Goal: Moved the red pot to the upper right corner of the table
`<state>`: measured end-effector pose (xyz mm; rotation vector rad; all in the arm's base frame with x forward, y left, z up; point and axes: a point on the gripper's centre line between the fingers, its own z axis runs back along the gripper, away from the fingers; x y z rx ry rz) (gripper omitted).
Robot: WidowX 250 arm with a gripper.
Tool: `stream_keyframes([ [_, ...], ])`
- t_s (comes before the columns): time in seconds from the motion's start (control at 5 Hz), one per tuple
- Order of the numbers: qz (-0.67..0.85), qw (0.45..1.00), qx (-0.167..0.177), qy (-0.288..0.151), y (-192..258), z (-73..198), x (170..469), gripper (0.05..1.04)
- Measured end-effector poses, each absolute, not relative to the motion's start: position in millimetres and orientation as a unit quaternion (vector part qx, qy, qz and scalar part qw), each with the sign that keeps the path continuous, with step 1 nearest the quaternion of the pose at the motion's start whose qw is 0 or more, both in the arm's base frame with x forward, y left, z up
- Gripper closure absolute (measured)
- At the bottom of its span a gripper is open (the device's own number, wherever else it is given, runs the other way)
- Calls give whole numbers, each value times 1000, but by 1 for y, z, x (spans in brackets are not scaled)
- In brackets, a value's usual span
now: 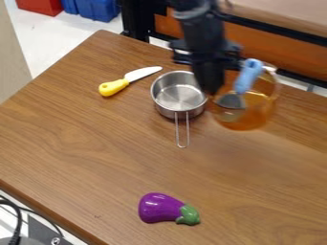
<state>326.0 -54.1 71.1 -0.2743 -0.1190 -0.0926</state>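
The gripper [211, 86] hangs down from the top edge at the upper middle, between the steel pan and a see-through amber-orange pot [246, 122]. It is at the pot's left rim, and its dark shape hides part of that side; whether it holds the rim is unclear. Inside the pot, a utensil with a light blue handle [249, 76] stands up at a slant, its grey head low against the left side. The pot is on or just above the right upper part of the wooden table [256, 191]; contact with the tabletop cannot be made out.
A steel saucepan [178, 93] sits just left of the gripper, its wire handle pointing toward the front. Further left lies a toy knife [115, 87] with a yellow handle. A purple toy eggplant [159, 208] lies near the front. Behind the table's back edge runs a black rail [287, 38].
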Motion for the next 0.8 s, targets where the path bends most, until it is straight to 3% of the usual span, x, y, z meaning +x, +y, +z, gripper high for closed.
stream_keyframes([
  [0.2, -28, 992, -119, -28, -87, 44, 334, 1028],
  [0.4, -22, 992, -113, -45, -110, 20, 337, 1028],
  [0.8, -26, 995, -86, -31, -112, -6, 335, 1028],
])
